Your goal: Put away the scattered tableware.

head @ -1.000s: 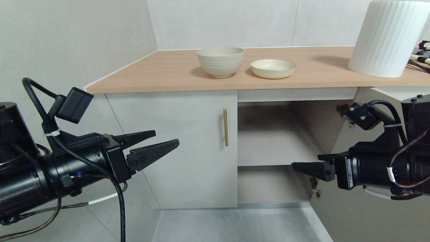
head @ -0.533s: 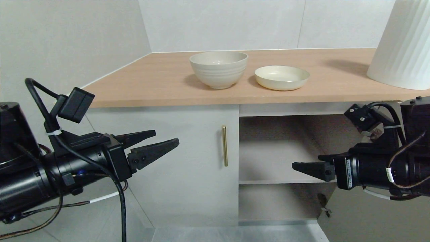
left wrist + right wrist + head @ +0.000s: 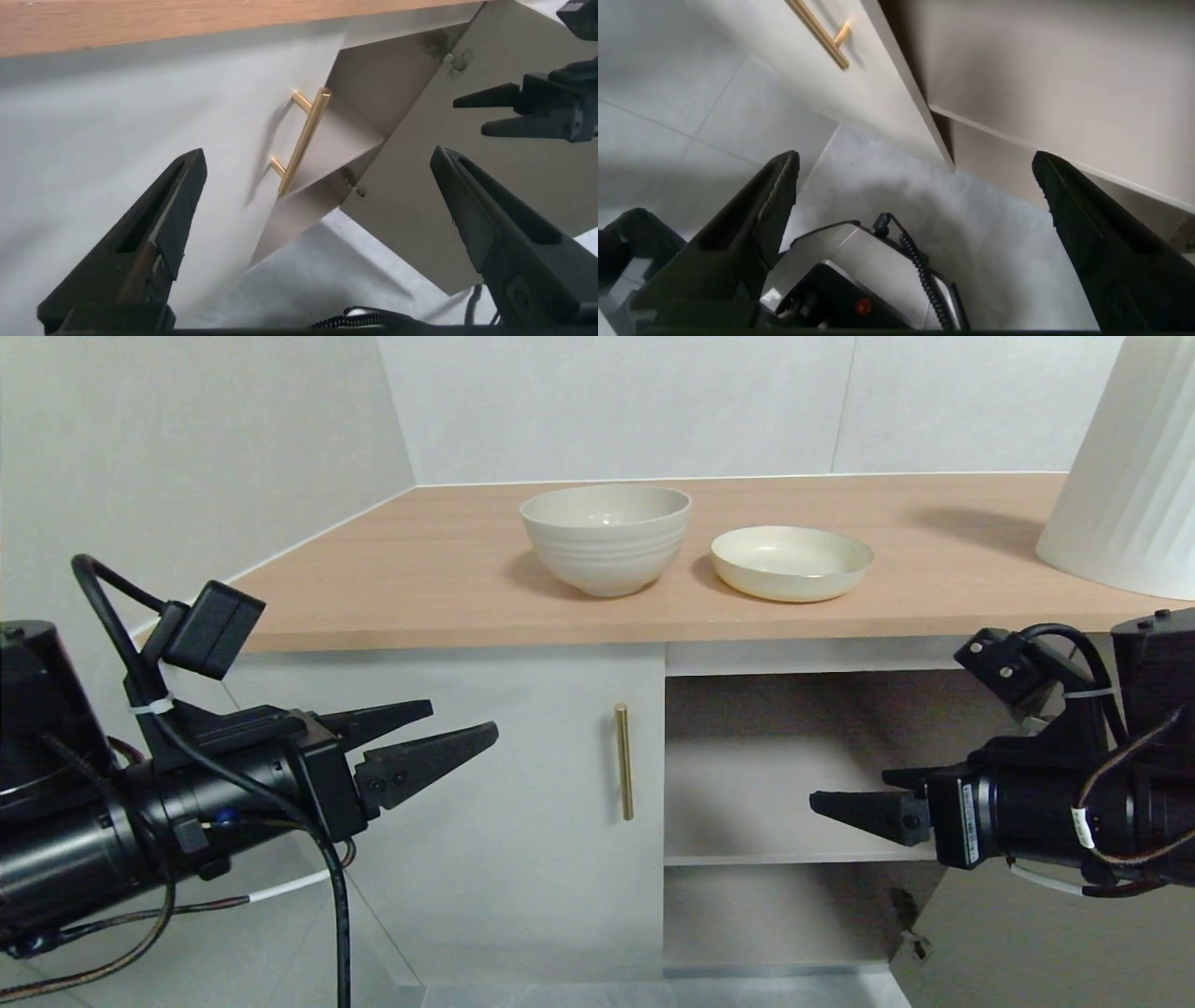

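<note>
A deep cream bowl [image 3: 605, 537] and a shallow cream dish [image 3: 792, 563] stand side by side on the wooden countertop [image 3: 420, 588]. Below the counter, my left gripper [image 3: 464, 719] is open and empty in front of the closed cabinet door [image 3: 504, 803]. My right gripper [image 3: 848, 788] is open and empty level with the open cabinet compartment [image 3: 784, 775]. From the left wrist, that gripper [image 3: 318, 154] frames the brass handle [image 3: 304, 140], with the right gripper [image 3: 486, 112] farther off. In the right wrist view the gripper [image 3: 915, 161] spreads wide over the floor and door edge.
A tall white ribbed container [image 3: 1130, 476] stands on the counter at the right. The closed door carries a vertical brass handle [image 3: 623, 761]. The open compartment has an inner shelf [image 3: 784, 859], and its door [image 3: 1027, 943] swings out at the lower right. Walls close the left corner.
The whole head view has shifted: the counter and cabinet sit lower and a little nearer, so the camera moved. Both arms keep the same pose, grippers still open.
</note>
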Available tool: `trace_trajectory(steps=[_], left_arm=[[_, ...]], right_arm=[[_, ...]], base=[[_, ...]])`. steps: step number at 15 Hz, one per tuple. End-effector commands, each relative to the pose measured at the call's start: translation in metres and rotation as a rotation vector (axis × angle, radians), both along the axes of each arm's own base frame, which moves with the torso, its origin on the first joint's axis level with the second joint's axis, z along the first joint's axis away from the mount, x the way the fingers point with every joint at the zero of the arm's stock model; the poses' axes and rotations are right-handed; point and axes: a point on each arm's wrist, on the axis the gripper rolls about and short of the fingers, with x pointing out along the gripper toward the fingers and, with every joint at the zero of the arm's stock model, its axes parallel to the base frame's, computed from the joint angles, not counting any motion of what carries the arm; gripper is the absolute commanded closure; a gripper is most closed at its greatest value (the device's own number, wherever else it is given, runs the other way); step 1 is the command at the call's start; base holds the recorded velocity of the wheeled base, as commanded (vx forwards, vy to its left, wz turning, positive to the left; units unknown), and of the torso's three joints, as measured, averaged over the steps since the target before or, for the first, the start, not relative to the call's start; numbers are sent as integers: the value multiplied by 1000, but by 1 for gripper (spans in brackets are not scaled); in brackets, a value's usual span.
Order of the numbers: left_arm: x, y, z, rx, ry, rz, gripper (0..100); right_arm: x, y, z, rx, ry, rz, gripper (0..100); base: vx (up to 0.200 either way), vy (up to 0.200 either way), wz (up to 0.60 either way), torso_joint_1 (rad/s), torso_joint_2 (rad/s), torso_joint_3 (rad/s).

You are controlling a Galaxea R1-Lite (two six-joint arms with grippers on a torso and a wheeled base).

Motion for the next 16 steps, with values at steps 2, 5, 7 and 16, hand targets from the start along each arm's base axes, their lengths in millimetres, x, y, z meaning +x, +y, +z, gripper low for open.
trace_trajectory(steps=[2, 5, 7, 16], left_arm=[[1, -1, -2, 5, 14, 0, 0], [2, -1, -4, 10, 29, -2, 0], [-2, -3, -4, 23, 65, -14, 0], [5, -6, 17, 100, 294, -17, 0]], right_arm=[[0, 0, 0, 1, -1, 0, 0], [1, 0, 0, 0, 0, -1, 0], [1, 0, 0, 1, -1, 0, 0], [2, 1, 2, 11, -18, -3, 0]], base=[[0, 0, 0, 66, -290, -215], [0, 0, 0, 106, -294, -292], [0, 0, 0, 166, -559, -291], [0, 0, 0, 188, -484, -287]])
